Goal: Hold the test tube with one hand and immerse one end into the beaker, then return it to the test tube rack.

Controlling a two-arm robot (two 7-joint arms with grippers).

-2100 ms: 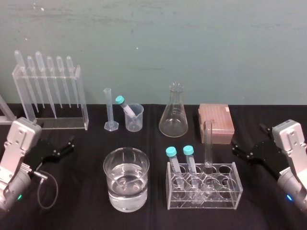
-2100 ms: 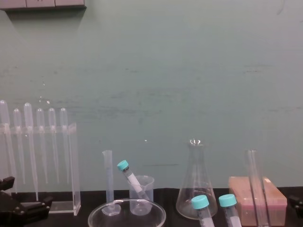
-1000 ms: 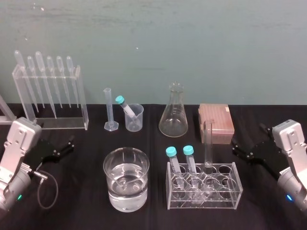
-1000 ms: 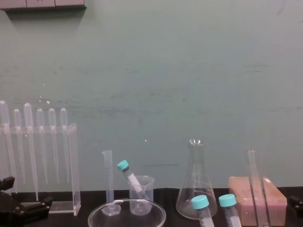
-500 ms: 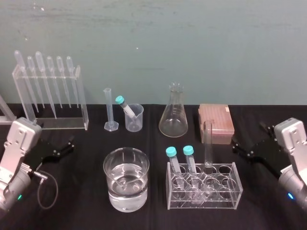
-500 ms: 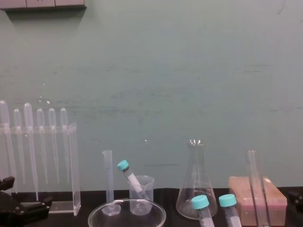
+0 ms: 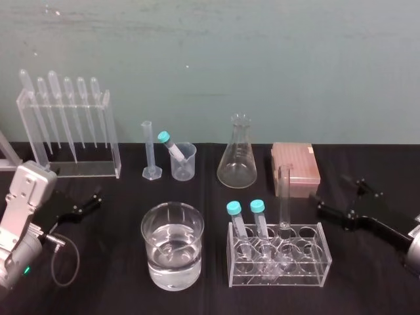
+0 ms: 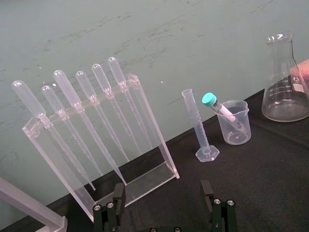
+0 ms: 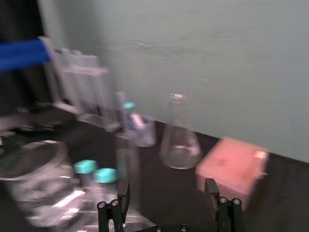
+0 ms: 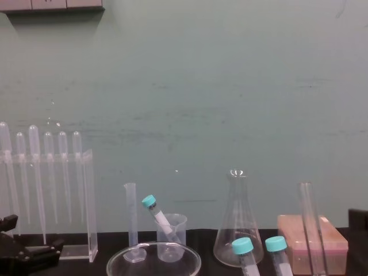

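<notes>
At far left, parked left gripper [image 7: 88, 202], fingers spread, nothing held. Beaker [image 7: 172, 244] with water, just left of test tube rack [image 7: 279, 259]; test tube [image 7: 284, 197] upright in rear hole.

Right gripper [image 7: 338, 195] wide open, empty, near tube. Approach level, clamp upper glass, avoid teal-capped tubes [image 7: 235, 210].

Right wrist view smeared. Tube's lower half cut off in chest view.

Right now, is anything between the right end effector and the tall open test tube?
No, nothing visible does. The open right end effector sits just right of the test tube, with the pink box farther back.
</notes>
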